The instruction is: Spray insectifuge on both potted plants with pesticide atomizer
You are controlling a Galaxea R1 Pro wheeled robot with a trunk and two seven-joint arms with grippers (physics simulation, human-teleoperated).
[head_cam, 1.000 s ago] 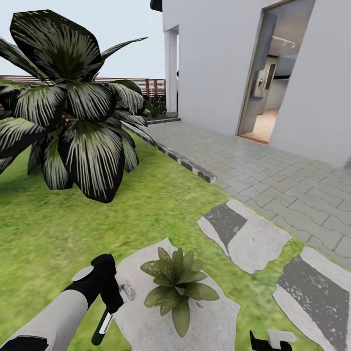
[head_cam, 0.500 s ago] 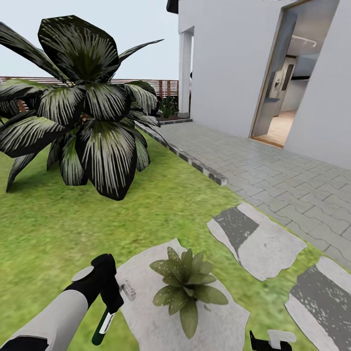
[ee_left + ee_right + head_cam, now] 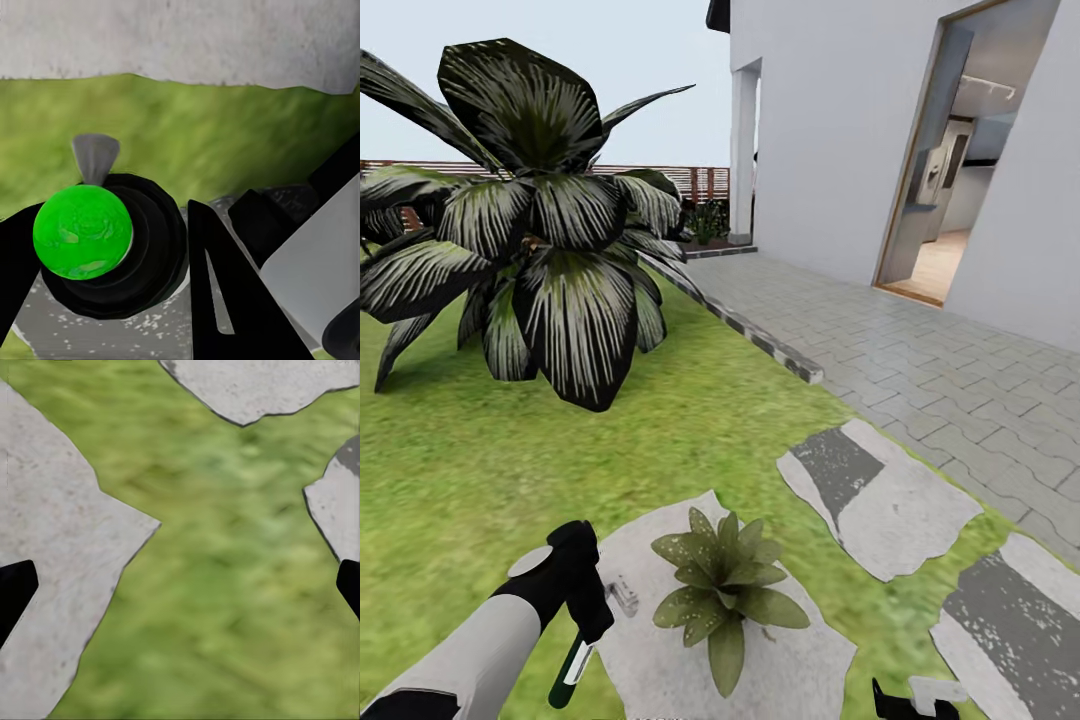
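Left hand (image 3: 585, 610) gripping pesticide atomizer (image 3: 570, 672), angled downward beside potted plant (image 3: 725, 590); right hand (image 3: 180, 585) spread open.

The whole head view has swung since a second ago, so the camera turned, not the garden. The low speckled olive-green rosette plant (image 3: 725, 596) on its pale grey stepping stone (image 3: 800, 665) now sits slightly left of where it appeared half a second ago.
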